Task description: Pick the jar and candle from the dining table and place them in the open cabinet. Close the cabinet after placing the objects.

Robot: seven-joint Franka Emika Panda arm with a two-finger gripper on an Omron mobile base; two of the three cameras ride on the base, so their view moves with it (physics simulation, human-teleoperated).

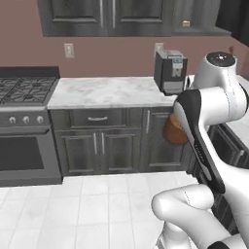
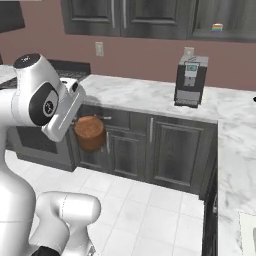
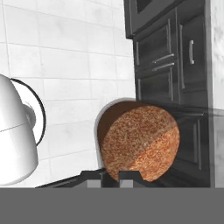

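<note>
Carry step, first of two objects. The jar (image 3: 139, 142) sits in the gripper (image 3: 111, 174), one jar, brown fill, held out over the white floor (image 1: 97, 199) in front of the lower cabinets (image 1: 102, 146). The hand view shows the finger tips at the jar's near edge; jaws look closed on it, judged from the jar hanging off the hand in mid-air in both base views (image 2: 90, 132).

The cabinet (image 2: 225, 20) is up on the wall above the counter (image 2: 145, 95); its right section looks open, with one small coloured item on the shelf (image 2: 217, 28). I cannot make out a door leaf or handle there. Two closed upper doors show to its left.

Next move, as I read it: raise the jar well above counter height, clear the one coffee machine (image 2: 190, 80), and bring it toward that open shelf. Risk: clipping the machine or the shelf edge.

Also counted: one stove (image 1: 24, 92), two wall outlets.
</note>
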